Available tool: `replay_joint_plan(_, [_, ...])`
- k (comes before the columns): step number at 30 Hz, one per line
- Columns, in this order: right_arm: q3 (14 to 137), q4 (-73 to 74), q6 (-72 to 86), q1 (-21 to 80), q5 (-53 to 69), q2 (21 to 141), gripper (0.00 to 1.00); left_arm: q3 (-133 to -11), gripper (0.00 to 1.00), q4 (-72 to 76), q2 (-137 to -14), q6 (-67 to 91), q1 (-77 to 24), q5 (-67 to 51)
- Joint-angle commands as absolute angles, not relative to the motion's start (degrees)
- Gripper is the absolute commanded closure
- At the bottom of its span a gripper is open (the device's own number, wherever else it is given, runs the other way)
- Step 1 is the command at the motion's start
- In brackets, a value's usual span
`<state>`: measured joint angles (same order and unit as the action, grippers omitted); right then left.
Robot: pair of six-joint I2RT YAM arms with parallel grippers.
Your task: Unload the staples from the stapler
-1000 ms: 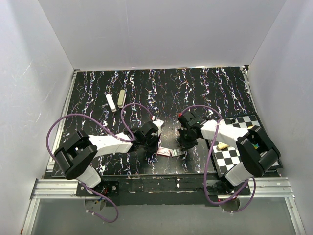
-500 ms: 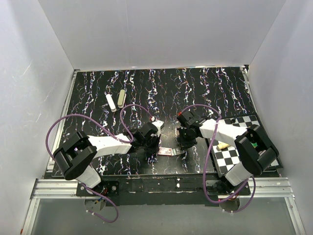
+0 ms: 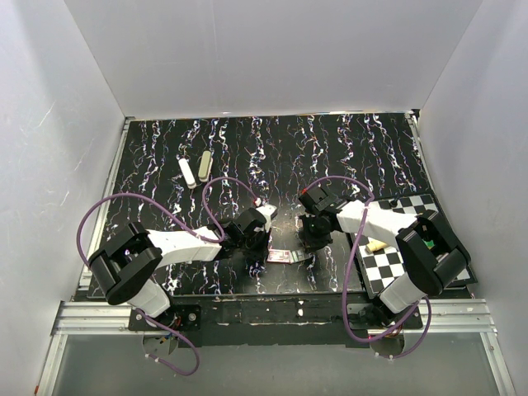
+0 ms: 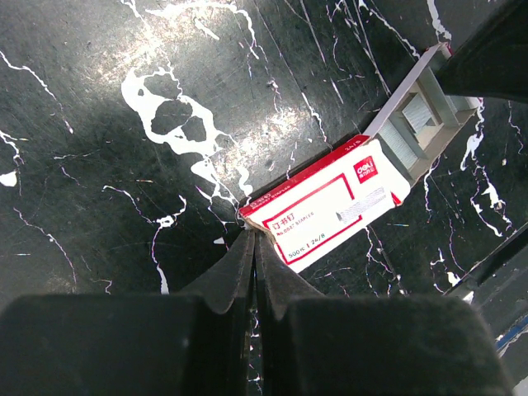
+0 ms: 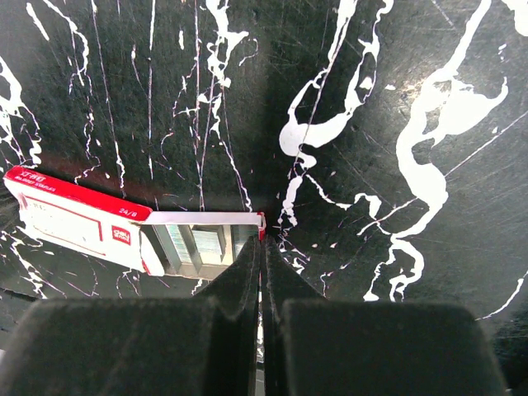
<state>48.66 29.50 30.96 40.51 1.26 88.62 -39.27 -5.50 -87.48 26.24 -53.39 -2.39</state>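
Black white-veined tabletop (image 3: 330, 148), white walls (image 3: 272, 49); left gripper (image 4: 253, 235) and right gripper (image 5: 261, 243) closed at staple box (image 4: 326, 202).

Black tabletop (image 3: 346, 148) with white marbled streaks is recorded inside plain white enclosure walls. Both arms are bent inward toward the near centre of the table. The left gripper (image 3: 257, 245) and right gripper (image 3: 310, 245) are lowered to the surface at opposite ends of a small red-and-white box (image 3: 280, 256), which lies flat between them. Finger opening and contact are not resolved at this size.

A whitish oblong object (image 3: 186, 172) and a tan oblong object (image 3: 204, 165) are laid side by side at the far left, well apart from both grippers. Which of the two is the stapler is not determined.

A chequered mat (image 3: 388, 268) is placed at the right edge, partly covered by the right arm. A small yellowish piece (image 3: 376, 245) is noted on it.
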Motion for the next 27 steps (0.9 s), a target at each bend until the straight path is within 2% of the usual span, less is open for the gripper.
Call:
replay_joint_plan(1, [48.4,30.1,31.1,40.3,0.4,86.9,0.99,-37.4,1.00,-10.5,-87.5,26.1,-54.0,-2.5])
replay_joint_plan(27, [47.5,30.5,30.9,39.7,-0.9,86.4,0.99,-37.7,1.00,-10.6,-87.5,26.0,-54.0,-2.5])
